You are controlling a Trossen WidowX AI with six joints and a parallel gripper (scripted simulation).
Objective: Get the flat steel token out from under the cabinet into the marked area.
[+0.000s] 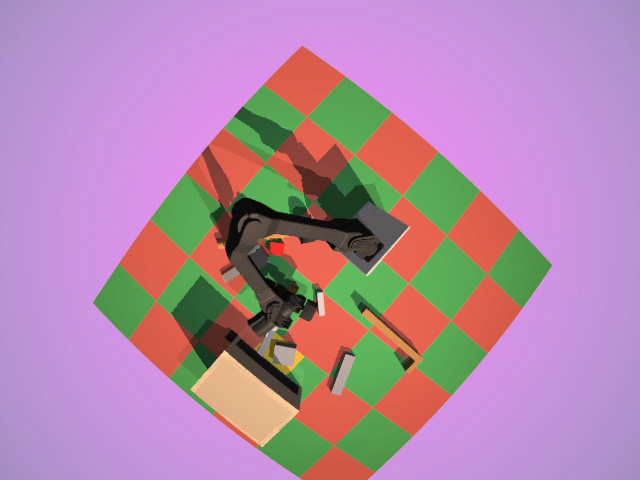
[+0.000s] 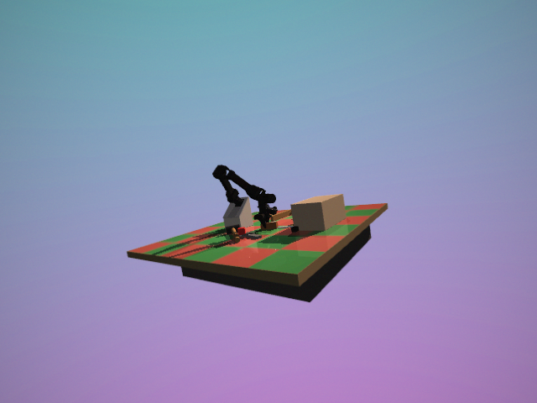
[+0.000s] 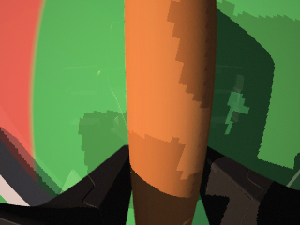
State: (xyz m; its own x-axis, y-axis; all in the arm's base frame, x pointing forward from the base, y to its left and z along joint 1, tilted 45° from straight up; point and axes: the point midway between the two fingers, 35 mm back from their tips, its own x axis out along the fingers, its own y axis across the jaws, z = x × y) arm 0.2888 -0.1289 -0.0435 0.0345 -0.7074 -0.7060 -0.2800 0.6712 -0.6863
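The claw [image 1: 287, 305] [image 2: 266, 220] [image 3: 163, 153] is clamped on the rounded orange handle [image 1: 293, 288] [image 2: 271, 225] [image 3: 166, 94] of a tool with a thin pale shaft [image 1: 267, 341] [image 2: 285, 227]. The step seems to be working that shaft at the beige box-shaped cabinet [image 1: 245, 397] [image 2: 308, 217]; best keep it low and level, drawing slowly, wary of the light-grey block [image 1: 284, 354] over the yellow marked area [image 1: 298, 357]. The shaft points cabinetward, its long axis slanting across the front. The flat steel token can't be made out, so its place and heading are unclear.
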